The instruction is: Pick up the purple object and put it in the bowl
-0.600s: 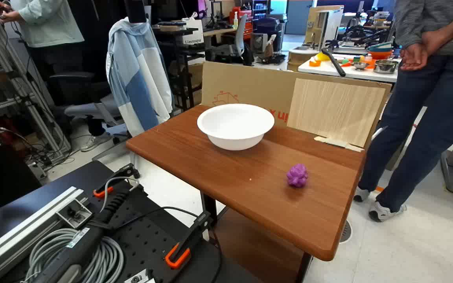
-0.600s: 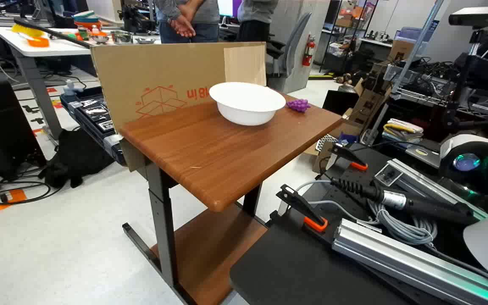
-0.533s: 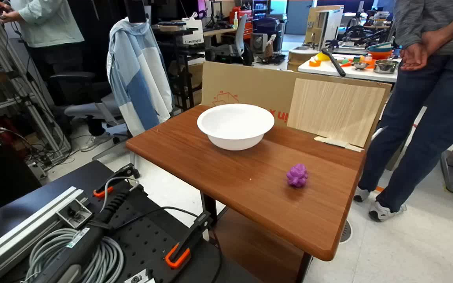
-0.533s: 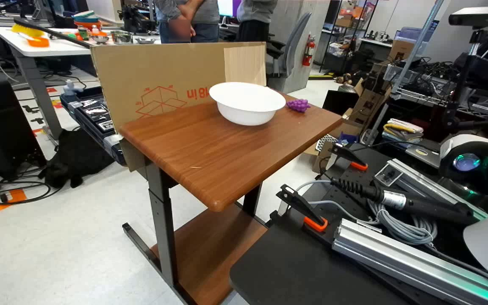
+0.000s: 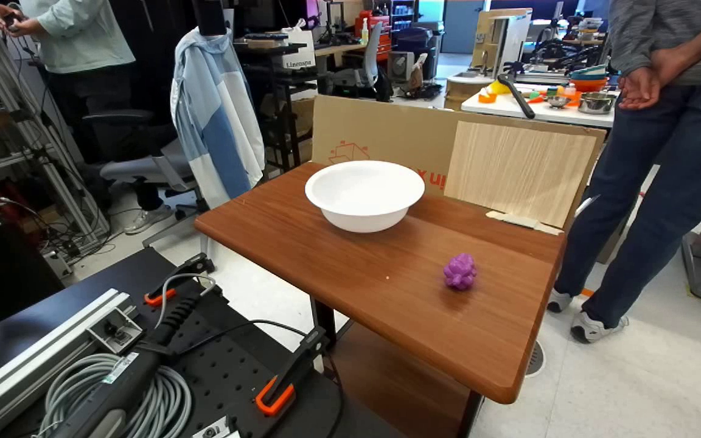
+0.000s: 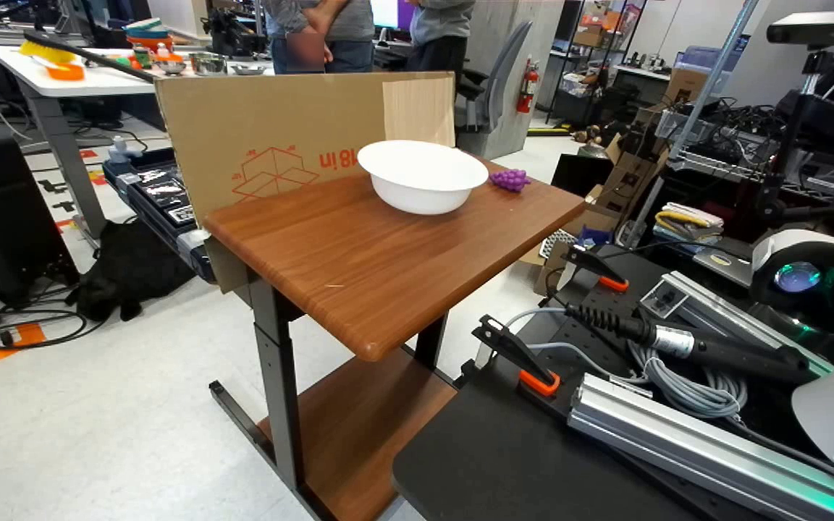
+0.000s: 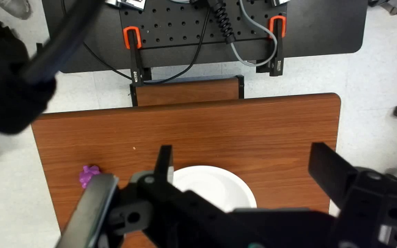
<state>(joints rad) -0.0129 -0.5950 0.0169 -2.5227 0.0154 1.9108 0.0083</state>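
The purple object [image 5: 460, 272] is a small lumpy item on the brown wooden table [image 5: 326, 261]. The white bowl [image 5: 366, 222] stands upright on the same table, apart from it. In an exterior view the purple object [image 6: 510, 180] shows just beyond the bowl [image 6: 424, 201]. In the wrist view my gripper [image 7: 241, 144] is wide open with nothing between its fingers. The bowl [image 7: 215, 182] lies below it, its lower part hidden by the gripper body. The purple object [image 7: 87, 174] is at the left, outside the jaws, its lower edge partly covered. The gripper is just visible at the top edge of one exterior view and out of the other.
A cardboard sheet [image 5: 381, 131] with a wood-patterned panel [image 5: 518, 170] stands along the table's far edge. A black bench [image 6: 504, 456] with orange clamps [image 6: 538, 383], cables and an aluminium rail [image 6: 677, 441] faces the table across a gap. People stand beyond it.
The purple object and the bowl have not moved. The person at the far left of an exterior view has shifted slightly, and the hanging blue cloth has swayed a little.
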